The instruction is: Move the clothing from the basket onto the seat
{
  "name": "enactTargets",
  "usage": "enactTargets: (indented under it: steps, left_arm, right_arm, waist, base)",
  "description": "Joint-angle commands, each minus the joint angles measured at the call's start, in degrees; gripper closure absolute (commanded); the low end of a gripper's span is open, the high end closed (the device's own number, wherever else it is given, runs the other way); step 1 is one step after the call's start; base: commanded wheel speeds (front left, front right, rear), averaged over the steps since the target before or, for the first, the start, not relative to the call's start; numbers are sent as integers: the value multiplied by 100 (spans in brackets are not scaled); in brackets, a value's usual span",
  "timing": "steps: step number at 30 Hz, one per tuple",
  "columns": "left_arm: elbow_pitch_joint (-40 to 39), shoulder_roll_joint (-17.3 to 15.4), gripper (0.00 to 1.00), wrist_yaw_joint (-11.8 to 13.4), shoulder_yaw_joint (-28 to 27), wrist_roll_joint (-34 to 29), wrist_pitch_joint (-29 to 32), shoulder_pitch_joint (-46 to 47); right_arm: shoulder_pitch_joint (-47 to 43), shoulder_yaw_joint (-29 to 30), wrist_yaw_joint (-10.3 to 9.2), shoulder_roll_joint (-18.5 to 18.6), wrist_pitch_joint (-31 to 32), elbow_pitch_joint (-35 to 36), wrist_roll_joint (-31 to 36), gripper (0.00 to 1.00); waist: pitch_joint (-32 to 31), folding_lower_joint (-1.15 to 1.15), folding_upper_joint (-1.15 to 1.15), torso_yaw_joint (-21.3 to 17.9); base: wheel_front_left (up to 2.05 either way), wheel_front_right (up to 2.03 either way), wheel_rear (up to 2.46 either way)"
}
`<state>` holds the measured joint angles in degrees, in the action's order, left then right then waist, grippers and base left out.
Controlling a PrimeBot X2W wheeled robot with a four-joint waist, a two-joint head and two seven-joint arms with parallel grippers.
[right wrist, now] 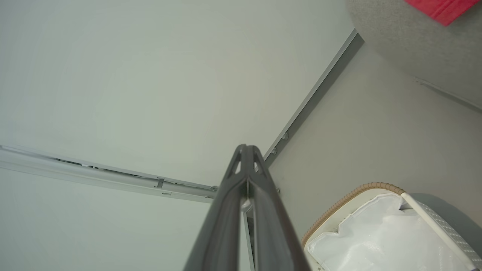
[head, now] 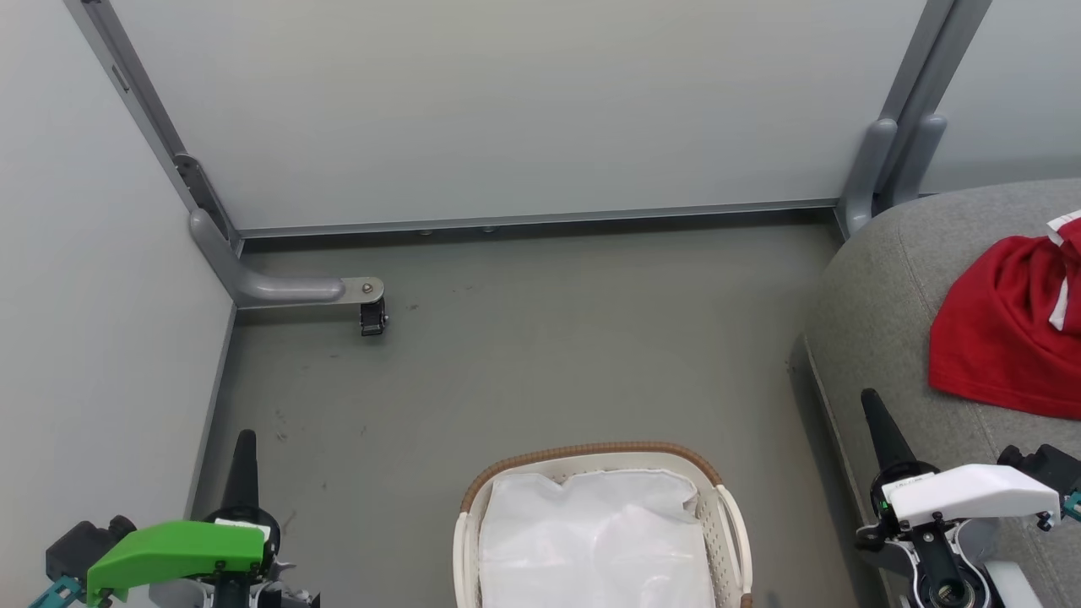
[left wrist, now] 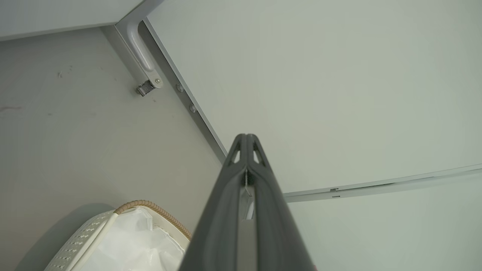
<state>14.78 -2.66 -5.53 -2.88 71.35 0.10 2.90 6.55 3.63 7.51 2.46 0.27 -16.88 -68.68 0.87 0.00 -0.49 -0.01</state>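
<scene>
1. Red clothing point(head: 1005, 329) lies on the grey seat point(head: 878, 321), back from its rounded corner.
2. White basket point(head: 591, 450) stands on the floor point(head: 507, 355) beside the seat, its cloth liner point(head: 591, 540) showing inside.
3. My left pincer point(head: 244, 456) and right pincer point(head: 878, 422) are narrow, fingers pressed together, holding nothing.

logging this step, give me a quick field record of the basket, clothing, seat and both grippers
basket: on the floor, white liner showing, no red in the part seen
clothing: red, lying on the seat
seat: grey, right of the basket
left gripper: shut, empty, over the floor left of the basket
right gripper: shut, empty, at the seat's near edge
</scene>
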Motion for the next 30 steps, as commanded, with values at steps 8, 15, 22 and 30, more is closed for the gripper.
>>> enactTargets:
  steps: [8,15,22,30]
  left_arm:
    - [-68,-37,100,-63,-93,445,143,181]
    - [-71,-38,100,-94,-147,747,237,211]
    - [-75,-40,100,-120,-194,1038,327,251]
    - [-75,-41,100,-146,-246,1349,418,283]
  right_arm:
    - [-8,78,-2,41,133,117,-509,100]
    - [-16,120,-2,44,231,153,-853,100]
    - [-25,158,-3,47,316,183,-1170,100]
    - [-35,201,-3,50,406,218,-1515,100]
  waist:
    - [-11,0,31,0]
    - [-20,0,34,0]
    - [-29,0,37,0]
    - [-39,0,40,1]
  base:
    - [0,0,0]
    - [0,0,0]
    - [0,0,0]
    - [0,0,0]
